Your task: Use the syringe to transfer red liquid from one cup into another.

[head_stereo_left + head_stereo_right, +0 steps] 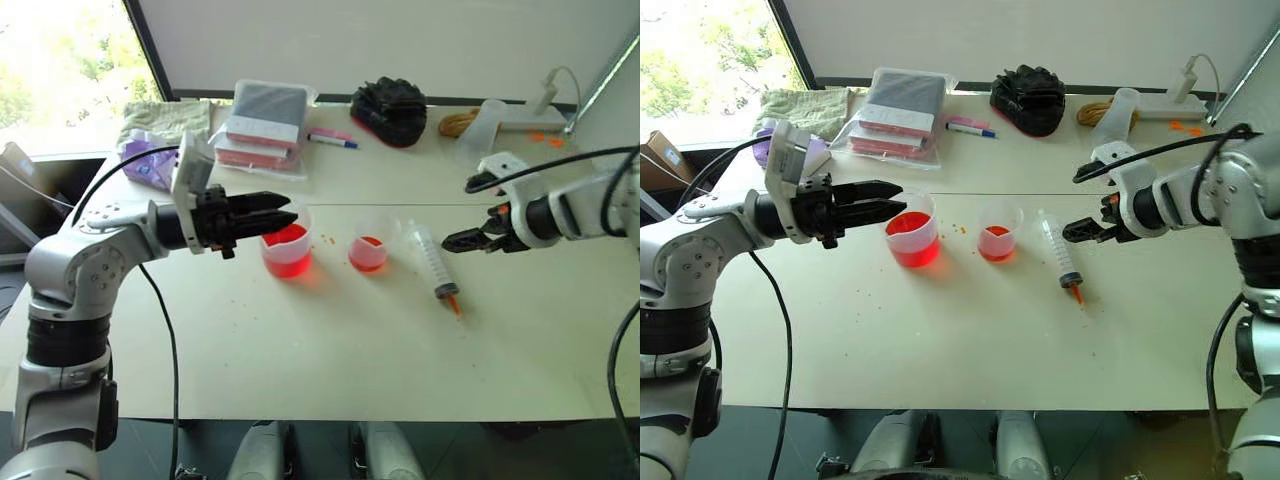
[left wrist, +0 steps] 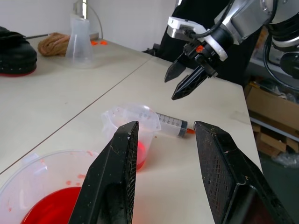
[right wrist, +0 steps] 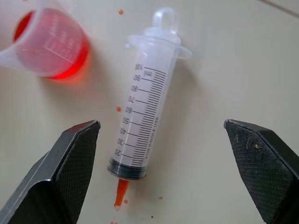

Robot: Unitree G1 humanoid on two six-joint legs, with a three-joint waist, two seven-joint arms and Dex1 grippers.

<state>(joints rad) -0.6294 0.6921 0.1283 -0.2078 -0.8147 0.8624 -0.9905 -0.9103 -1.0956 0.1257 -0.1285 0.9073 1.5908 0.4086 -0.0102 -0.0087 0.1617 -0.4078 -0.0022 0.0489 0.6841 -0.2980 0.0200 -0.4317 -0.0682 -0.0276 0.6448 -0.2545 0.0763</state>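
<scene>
The syringe (image 3: pixel 148 98) lies flat on the cream table (image 1: pixel 330 350), its plunger pushed fully in and its orange-stained tip pointing toward the table's near edge, with a few small orange drops on the surface around the tip. No gripper touches it. The right gripper (image 1: pixel 462 240) hangs in the air just beside it on the robot's right, its two black fingers spread wide and empty; seen from the right wrist, the fingers stand well apart on either side of the barrel. To the left of the syringe stands the smaller clear cup (image 1: pixel 368 248), upright, with a shallow layer of red liquid (image 1: pixel 367 257) in its bottom. Further left, and near it without touching, stands the larger measuring cup (image 1: pixel 288 246), also upright and holding more of the red liquid. The left gripper (image 1: pixel 283 216) points level toward the right, its fingers partly apart and holding nothing, their tips at the larger cup's rim as seen from above; whether they touch it I cannot tell.
</scene>
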